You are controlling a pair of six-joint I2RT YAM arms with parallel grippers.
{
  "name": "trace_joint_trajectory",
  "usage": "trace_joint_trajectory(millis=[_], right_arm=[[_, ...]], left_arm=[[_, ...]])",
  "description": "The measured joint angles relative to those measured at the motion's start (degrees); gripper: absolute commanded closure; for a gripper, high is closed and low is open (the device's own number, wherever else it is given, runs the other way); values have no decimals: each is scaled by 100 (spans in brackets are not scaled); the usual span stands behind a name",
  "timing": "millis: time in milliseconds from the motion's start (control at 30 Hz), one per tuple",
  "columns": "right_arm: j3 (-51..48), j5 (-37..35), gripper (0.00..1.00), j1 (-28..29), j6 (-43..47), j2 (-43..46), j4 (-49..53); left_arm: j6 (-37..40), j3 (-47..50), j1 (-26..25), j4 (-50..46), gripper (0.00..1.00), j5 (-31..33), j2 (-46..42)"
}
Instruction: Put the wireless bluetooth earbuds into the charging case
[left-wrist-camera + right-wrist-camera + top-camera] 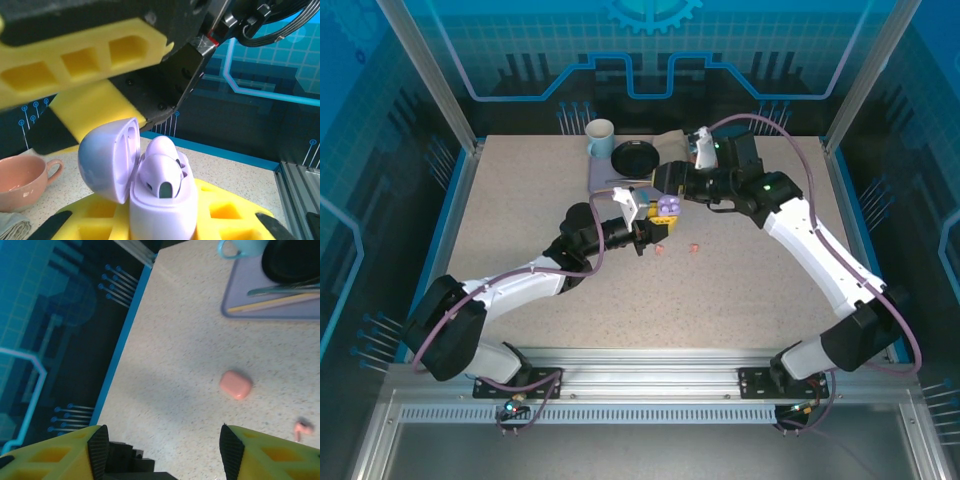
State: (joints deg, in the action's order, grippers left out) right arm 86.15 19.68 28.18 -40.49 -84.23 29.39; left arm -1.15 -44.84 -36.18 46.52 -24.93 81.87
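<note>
In the left wrist view a lilac charging case stands with its lid swung open to the left. Two lilac earbuds sit in its wells. My left gripper is shut on the case, a yellow finger on each side, and holds it above the table. My right gripper hovers just above the case, and one of its yellow fingers shows overhead. In the right wrist view that gripper is open and holds nothing. A salmon-pink case and a pink earbud lie on the table.
A grey tray with utensils, a black bowl and a mug stand at the back. Two small pink pieces lie on the speckled table in front of the grippers. A cup shows at the left.
</note>
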Motion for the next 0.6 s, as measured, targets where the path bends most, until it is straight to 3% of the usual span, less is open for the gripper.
trace_joint_trajectory(millis=[433, 600], right_arm=[[-662, 699, 48, -2, -424, 824, -415], [-881, 682, 44, -17, -450, 1283, -345]], left_arm=[[0, 0, -9, 7, 100, 92, 199], [-28, 0, -9, 7, 100, 245, 339]])
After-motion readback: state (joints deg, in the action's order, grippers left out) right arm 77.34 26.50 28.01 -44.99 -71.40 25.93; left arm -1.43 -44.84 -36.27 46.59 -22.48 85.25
